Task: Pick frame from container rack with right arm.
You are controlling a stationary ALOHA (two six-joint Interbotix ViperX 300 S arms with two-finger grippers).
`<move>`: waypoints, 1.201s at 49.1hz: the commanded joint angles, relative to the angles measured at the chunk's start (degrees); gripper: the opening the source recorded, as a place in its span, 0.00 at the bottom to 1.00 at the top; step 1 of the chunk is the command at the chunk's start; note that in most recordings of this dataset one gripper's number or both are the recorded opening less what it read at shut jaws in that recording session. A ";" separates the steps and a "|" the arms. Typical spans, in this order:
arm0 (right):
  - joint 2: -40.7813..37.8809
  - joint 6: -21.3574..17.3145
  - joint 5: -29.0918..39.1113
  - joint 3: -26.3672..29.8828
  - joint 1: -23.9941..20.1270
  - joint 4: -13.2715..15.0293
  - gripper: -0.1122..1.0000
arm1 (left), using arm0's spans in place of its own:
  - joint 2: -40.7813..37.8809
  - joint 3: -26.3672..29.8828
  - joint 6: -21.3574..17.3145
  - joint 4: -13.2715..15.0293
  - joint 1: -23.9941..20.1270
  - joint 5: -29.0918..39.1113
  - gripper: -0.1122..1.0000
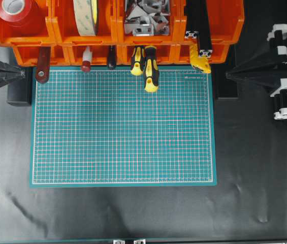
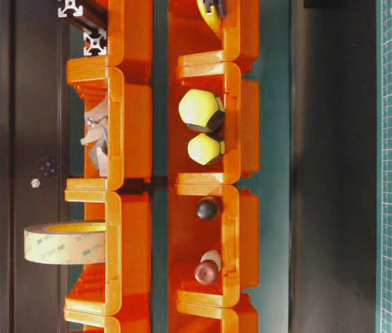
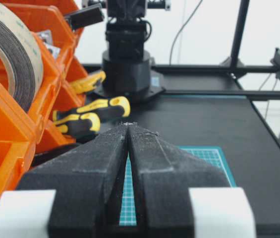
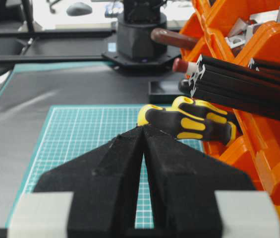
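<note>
At about one o'clock in the overhead view, the frame (image 1: 198,23) is seen lying in the rightmost bin of the container rack (image 1: 115,38), its silvery slotted ends poking out over the bin's front lip. Two bars appear to be stacked there, though the overhead view is too steep to be sure. From the right wrist camera the same black bars (image 4: 239,87) are seen at two o'clock, jutting from the orange bin above two yellow-and-black screwdrivers (image 4: 189,121) that poke out of a bin over the edge of the green cutting mat (image 1: 123,127).

The right gripper (image 4: 143,130) is parked at three o'clock in the overhead view, well apart from the rack, with its fingers pressed together and holding nothing. The left gripper (image 3: 128,127) is parked at nine o'clock, likewise closed and empty.

The reach has not yet been started. To do it well, the jaws would need to be spread first, then brought in across the protruding end, above the screwdriver handles, so that only one bar is clamped. A grip well back from the cut end should limit tilting as the bar is drawn out.
</note>
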State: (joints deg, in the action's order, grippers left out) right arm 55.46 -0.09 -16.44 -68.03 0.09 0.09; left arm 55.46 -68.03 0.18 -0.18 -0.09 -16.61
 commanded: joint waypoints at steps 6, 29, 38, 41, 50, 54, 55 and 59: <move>1.14 -1.85 9.93 7.21 -1.58 -1.23 0.12 | -0.70 4.48 0.62 -2.02 -0.09 0.26 0.11; -3.60 -2.99 51.06 34.10 -5.36 1.05 0.12 | 0.00 9.67 0.79 -2.11 -0.09 12.66 0.11; -9.93 -3.16 61.35 42.54 -9.05 8.35 0.12 | 0.18 9.93 0.88 -2.02 0.18 13.54 0.11; -11.95 -3.16 64.60 44.82 -10.81 12.04 0.12 | 0.18 9.93 0.88 -2.11 0.18 13.54 0.11; -17.84 -4.83 74.00 50.19 -17.84 24.70 0.12 | 0.09 9.93 0.88 -2.02 0.44 13.80 0.11; -20.57 -8.09 78.49 50.71 -21.18 31.38 0.12 | 0.18 9.93 0.88 -2.02 0.44 13.97 0.11; -21.27 -9.23 79.63 50.63 -22.06 33.40 0.12 | 0.18 9.93 0.88 -2.02 0.44 14.06 0.11; -23.82 -13.97 84.29 49.83 -26.46 41.57 0.12 | 0.18 9.93 0.88 -2.02 0.44 14.68 0.11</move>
State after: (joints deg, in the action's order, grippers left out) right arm 33.49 -11.51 63.63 -18.98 -22.76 34.63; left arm 55.90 -59.85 0.97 -2.02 0.26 -2.11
